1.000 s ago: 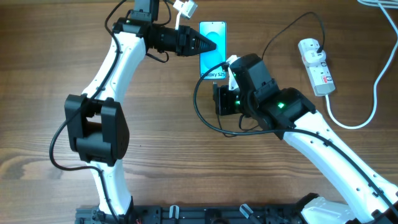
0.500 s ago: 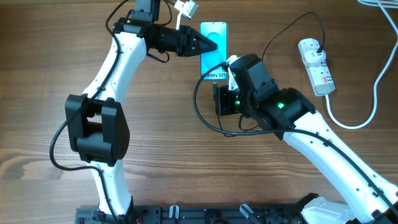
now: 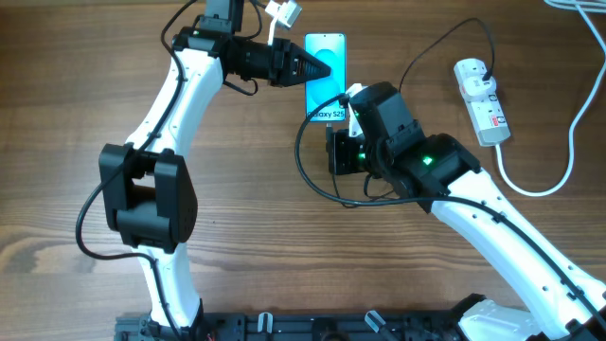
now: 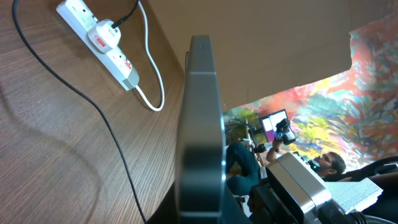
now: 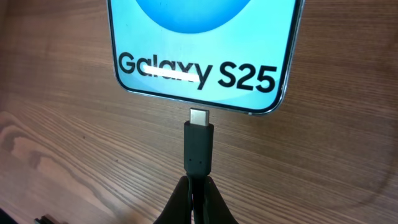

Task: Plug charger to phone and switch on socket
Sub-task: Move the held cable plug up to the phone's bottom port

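Observation:
The phone [image 3: 325, 57] is held up above the wooden table with its teal screen up and "Galaxy S25" at its near end. My left gripper [image 3: 320, 67] is shut on the phone's left side; in the left wrist view the phone [image 4: 200, 124] shows edge-on. My right gripper [image 5: 199, 190] is shut on the charger's plug [image 5: 199, 146]. The metal tip sits just short of the bottom edge of the phone [image 5: 205, 50], lined up with it but apart. The thin black cable [image 3: 417, 59] runs to the white socket strip [image 3: 481, 99], also seen in the left wrist view [image 4: 99, 40].
A thick white cord [image 3: 568, 142] loops from the socket strip off the right edge. The charger cable forms a slack loop [image 3: 308, 170] beside my right wrist. A black rail [image 3: 284, 327] runs along the table's front edge.

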`<control>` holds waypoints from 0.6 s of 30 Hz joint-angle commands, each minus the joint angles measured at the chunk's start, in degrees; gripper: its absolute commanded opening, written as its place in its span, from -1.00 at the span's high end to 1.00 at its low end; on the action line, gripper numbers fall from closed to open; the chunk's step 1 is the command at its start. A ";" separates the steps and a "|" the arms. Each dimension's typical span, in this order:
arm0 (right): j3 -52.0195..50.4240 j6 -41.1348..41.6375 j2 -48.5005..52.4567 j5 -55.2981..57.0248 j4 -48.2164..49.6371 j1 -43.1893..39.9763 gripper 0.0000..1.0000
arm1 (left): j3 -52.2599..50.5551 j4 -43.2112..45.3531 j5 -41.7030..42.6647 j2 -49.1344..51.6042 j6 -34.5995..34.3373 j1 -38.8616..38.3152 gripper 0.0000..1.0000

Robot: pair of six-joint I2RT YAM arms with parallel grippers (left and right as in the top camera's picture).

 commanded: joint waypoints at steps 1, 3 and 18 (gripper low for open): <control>0.50 0.35 0.11 0.55 0.26 0.48 0.91 | 0.00 0.07 2.62 -2.03 -0.35 -0.31 0.92; 0.50 0.35 0.11 0.35 0.28 0.52 0.91 | 0.00 0.07 2.62 -2.03 -0.35 -0.46 0.92; 0.50 0.22 0.11 0.37 0.04 0.63 0.91 | 0.00 0.46 2.64 -2.03 -0.37 -0.87 0.92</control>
